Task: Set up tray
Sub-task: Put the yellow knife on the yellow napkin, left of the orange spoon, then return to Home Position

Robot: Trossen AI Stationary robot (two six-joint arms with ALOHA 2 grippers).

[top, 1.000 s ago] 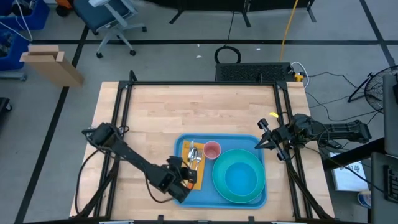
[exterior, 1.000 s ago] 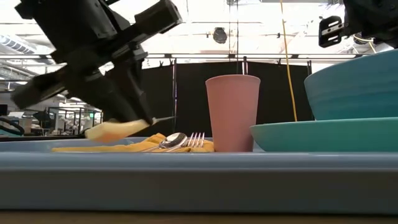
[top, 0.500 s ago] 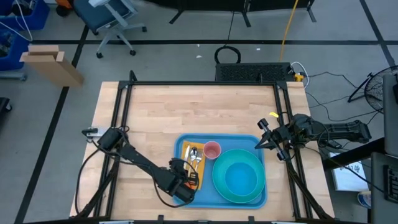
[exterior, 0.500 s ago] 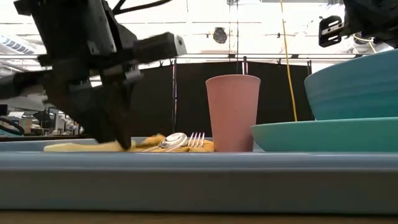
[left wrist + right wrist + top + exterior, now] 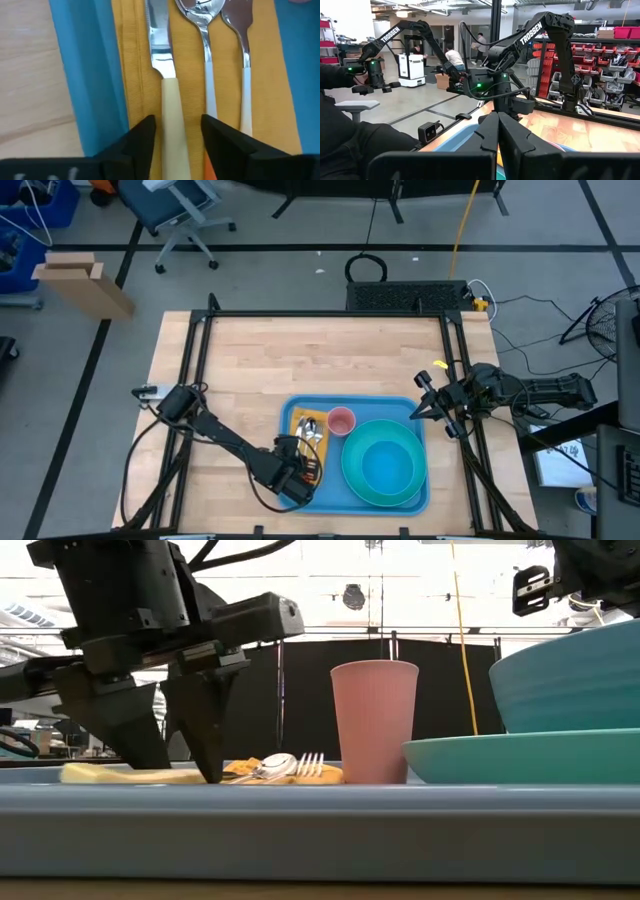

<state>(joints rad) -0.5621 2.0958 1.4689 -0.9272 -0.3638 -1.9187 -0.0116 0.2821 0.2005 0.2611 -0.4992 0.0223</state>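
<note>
Sitting near the front edge of the worktop (image 5: 250, 360), right of centre: the tray (image 5: 300, 502), light blue, carrying everything below. Straddling the cream handle of the knife (image 5: 172, 115), jaws parted a little, one finger (image 5: 140, 142) on each side and not pinching it: the left pincer (image 5: 170, 755), lowered over the tray's left end. Lying side by side on the yellow napkin (image 5: 190, 100): knife, spoon (image 5: 205, 60), fork (image 5: 242, 60). Standing upright just beside the cutlery: the pink cup (image 5: 374, 720). Filling the tray's right part: the teal bowl (image 5: 385, 465) resting on a teal plate (image 5: 520, 755). Waiting off the tray's far right corner, fingers pressed together, holding nothing: the right pincer (image 5: 418, 408).
</note>
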